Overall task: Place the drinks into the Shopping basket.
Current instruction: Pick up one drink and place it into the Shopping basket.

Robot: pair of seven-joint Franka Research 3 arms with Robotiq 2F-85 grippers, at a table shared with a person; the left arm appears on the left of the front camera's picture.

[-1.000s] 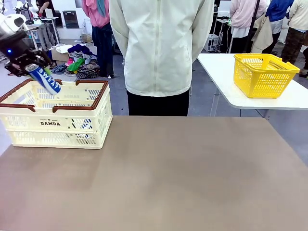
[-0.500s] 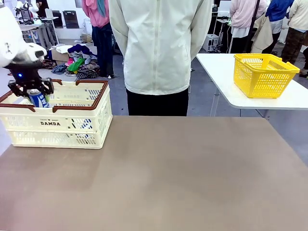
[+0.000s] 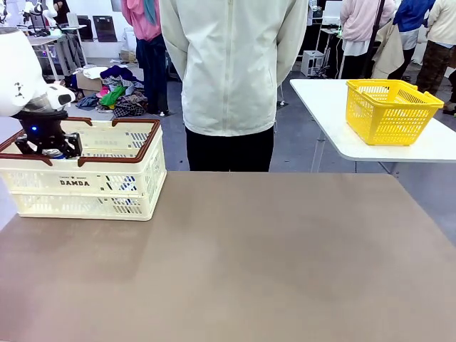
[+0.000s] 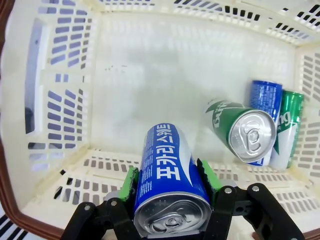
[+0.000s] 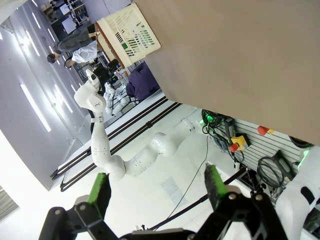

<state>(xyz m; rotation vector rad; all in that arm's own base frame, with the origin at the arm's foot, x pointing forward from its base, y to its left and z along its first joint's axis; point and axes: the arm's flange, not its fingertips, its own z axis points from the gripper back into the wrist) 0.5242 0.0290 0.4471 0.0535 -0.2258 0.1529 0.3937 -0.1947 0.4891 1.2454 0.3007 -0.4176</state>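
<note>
Blue can's (image 4: 167,180) base cut off

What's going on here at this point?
The left gripper is down inside the Shopping basket, shut on a blue can and not yet letting go. Three more cans lie at the basket's bottom: a green can, a second blue one and another green one. The right gripper is open and empty, away from the basket. A person stands at the table's far side.

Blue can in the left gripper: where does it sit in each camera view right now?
Front view: hidden behind the left gripper, lowered inside the cream basket at far left.
Left wrist view: blue can at bottom centre, clamped between green pads.
Right wrist view: too small to tell.
Shared landmark: the cream basket.
</note>
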